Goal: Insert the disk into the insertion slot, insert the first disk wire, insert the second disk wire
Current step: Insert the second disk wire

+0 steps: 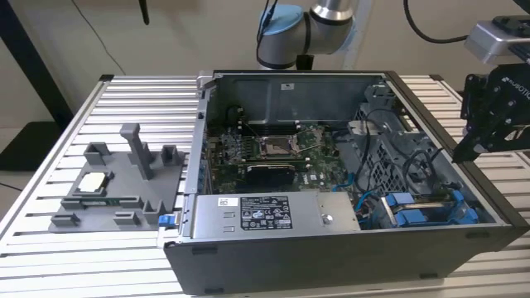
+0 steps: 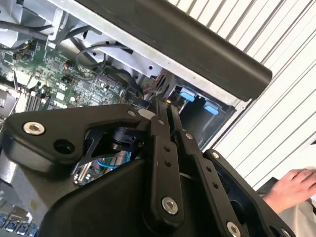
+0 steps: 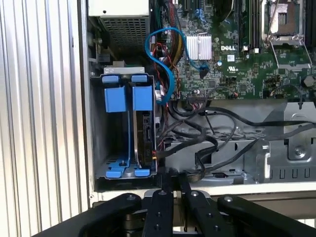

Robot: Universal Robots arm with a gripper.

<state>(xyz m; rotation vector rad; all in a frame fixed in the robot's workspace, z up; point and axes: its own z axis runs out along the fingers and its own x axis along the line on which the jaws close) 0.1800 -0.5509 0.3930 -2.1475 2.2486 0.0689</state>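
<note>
The gripper (image 3: 170, 174) is hanging just outside the rim of the open computer case (image 1: 331, 264), with its 2 fingers nearly closed and most likely something thin caught between them; in the second wrist view the fingers (image 2: 159, 128) are lying side by side with a narrow gap. In the exterior view the gripper (image 1: 468, 149) is sitting above the case wall on the exterior view's right, clear of the parts inside, which is probably why its cameras are getting an open look down into the bay.

Just beyond the fingertips, the insertion slot (image 3: 98, 143) is standing against the case wall, with its bright blue tabs facing the camera. The disk (image 3: 144, 133) is resting edge-on inside it, between the blue rails, and looks fully seated, so the 1st step appears done.

Beside the bay, black cables (image 3: 197, 143) are snaking toward the disk's edge, and a blue cable (image 3: 165, 69) is looping down from the motherboard (image 3: 237, 54). Whether either is plugged into the disk I cannot tell.

Farther off, the grey box with a sticker (image 1: 273, 214) is lying along the case front, and the dark holder tray (image 1: 116, 186) is sitting on the slatted table (image 1: 83, 261). A person's hand (image 2: 291, 185) is resting off to the side of the table.
</note>
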